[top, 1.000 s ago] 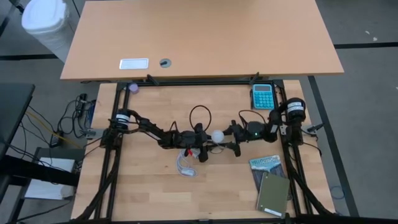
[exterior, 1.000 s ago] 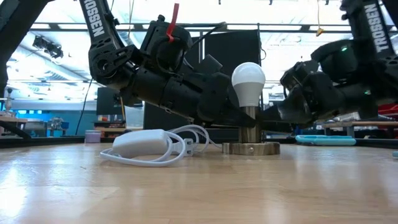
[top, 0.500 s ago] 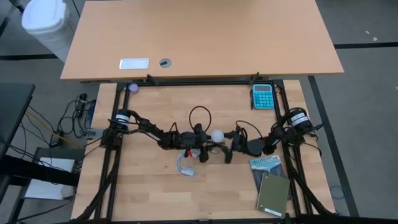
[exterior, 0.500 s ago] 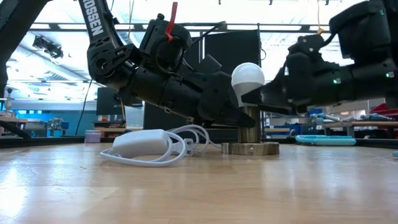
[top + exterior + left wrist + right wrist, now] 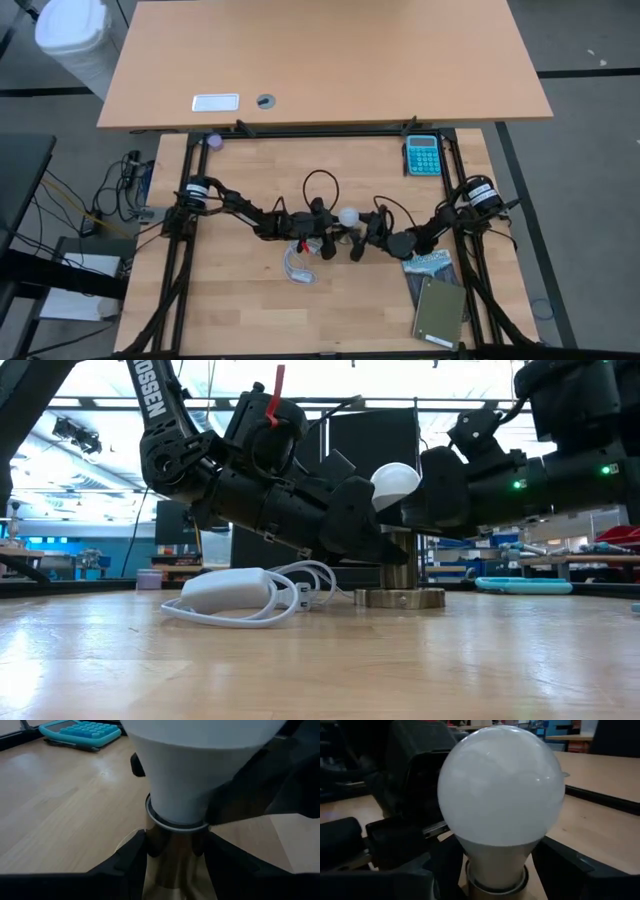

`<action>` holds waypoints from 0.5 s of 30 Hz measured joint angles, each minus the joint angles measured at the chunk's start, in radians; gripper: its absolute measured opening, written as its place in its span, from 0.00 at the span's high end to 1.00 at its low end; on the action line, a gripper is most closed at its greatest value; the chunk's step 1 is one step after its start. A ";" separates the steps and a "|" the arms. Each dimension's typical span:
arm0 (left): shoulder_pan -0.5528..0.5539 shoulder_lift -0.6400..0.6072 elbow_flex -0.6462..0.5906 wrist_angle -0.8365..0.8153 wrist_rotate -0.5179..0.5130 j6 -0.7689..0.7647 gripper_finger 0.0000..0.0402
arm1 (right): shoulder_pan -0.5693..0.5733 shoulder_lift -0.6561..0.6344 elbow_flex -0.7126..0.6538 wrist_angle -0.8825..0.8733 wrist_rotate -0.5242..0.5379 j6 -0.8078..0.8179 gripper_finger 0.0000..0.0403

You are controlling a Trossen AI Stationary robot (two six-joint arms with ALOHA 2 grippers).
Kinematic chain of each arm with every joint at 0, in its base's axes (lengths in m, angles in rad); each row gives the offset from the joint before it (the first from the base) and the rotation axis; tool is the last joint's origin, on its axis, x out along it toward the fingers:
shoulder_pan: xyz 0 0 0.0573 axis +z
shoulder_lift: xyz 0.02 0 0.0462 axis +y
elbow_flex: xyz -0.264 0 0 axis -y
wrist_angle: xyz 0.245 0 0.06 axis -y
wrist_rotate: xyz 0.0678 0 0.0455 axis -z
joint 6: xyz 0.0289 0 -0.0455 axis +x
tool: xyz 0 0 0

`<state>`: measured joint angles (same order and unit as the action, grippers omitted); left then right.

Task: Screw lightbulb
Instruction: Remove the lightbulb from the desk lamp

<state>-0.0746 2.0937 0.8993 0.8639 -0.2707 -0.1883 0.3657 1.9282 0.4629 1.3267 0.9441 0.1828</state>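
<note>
Since a second ago, the right hand [image 5: 357,243] has risen a little and turned beside the lightbulb [image 5: 347,216] at the middle of the table [image 5: 250,310]. The bulb stands upright with its metal base in the socket [image 5: 400,597], apparently so it can be turned down into the thread. The left hand [image 5: 330,238] lies low on the opposite side, its fingers [image 5: 131,856] closed around the socket's metal neck just under the bulb, likely bracing it against the twist. The right hand's fingers [image 5: 559,860] sit either side of the bulb's lower part, spread a little wider than it; whether they press on it cannot be told. In view are one bulb, one socket, one white cord [image 5: 235,596] coiled beside it, one calculator, and two booklets [image 5: 436,298] near the right arm.
</note>
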 joint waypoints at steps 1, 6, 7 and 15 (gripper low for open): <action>0.000 0.000 0.000 0.000 0.000 0.000 0.55 | 0.002 0.000 0.000 0.000 0.011 0.000 0.43; 0.000 0.000 0.000 0.000 0.000 0.000 0.55 | 0.006 0.000 0.000 -0.001 0.022 0.000 0.43; 0.000 0.000 0.000 0.000 0.000 0.000 0.55 | 0.006 0.000 0.000 -0.001 0.023 0.000 0.43; 0.001 0.001 0.000 0.005 0.010 0.000 0.55 | -0.013 0.000 0.000 -0.036 -0.015 -0.043 0.44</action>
<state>-0.0738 2.0948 0.8989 0.8692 -0.2609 -0.1879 0.3530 1.9285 0.4625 1.2903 0.9293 0.1402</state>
